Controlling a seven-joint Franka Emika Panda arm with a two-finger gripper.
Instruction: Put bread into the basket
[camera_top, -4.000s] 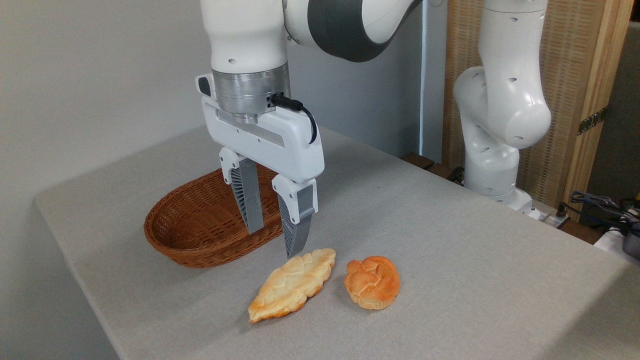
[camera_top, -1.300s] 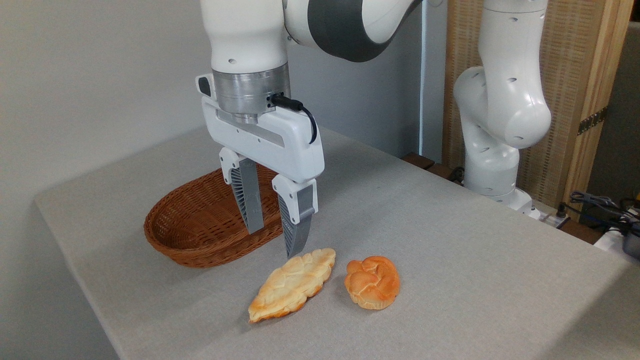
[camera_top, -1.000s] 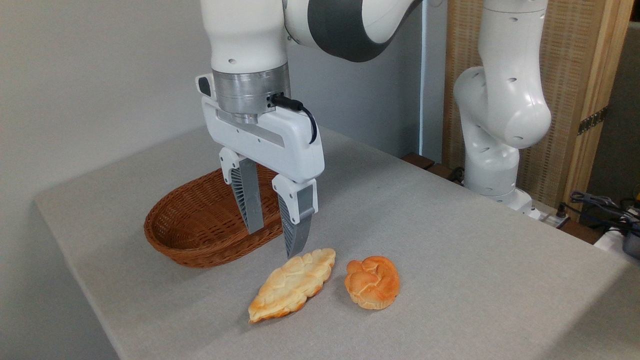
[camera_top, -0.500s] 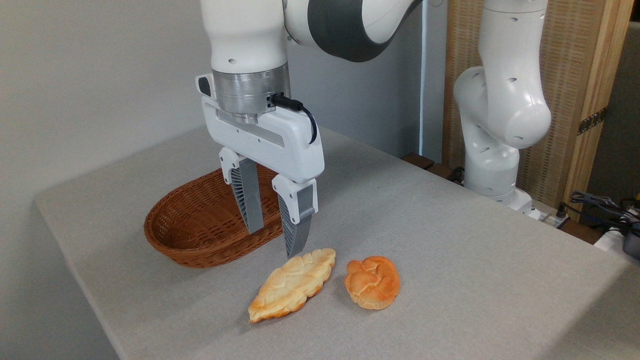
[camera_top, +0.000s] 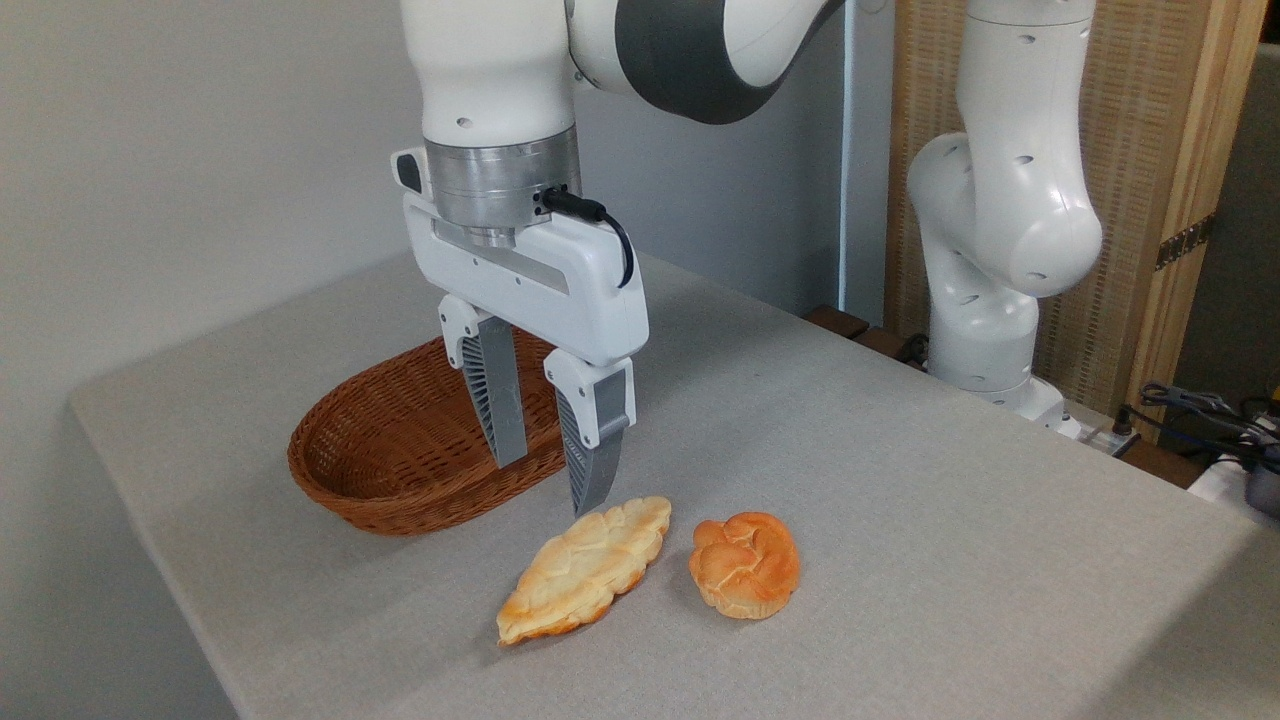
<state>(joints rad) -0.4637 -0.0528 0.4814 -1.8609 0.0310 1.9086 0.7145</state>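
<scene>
Nearest to the camera on my desk lie two baked pieces side by side, apart from each other. On the right is the bread, a round knotted bun with an orange-brown top; it is nearly as wide as it is long, so it has no clear long axis, and its knot faces upward. To its left lies the paler leaf-shaped pastry, its long axis running from near-left to far-right.

Just behind the pastry's far end hangs my pincer, pointing straight down. Its two grey fingers are spread with a clear gap between them, and they grip nothing. In the picture the nearer fingertip lines up with the pastry's far tip; I cannot tell how high it is or whether it touches.

Farther back and to the left sits the basket, an oval of reddish-brown wicker, partly hidden behind my fingers. The bread is well apart from it, off to the right.
</scene>
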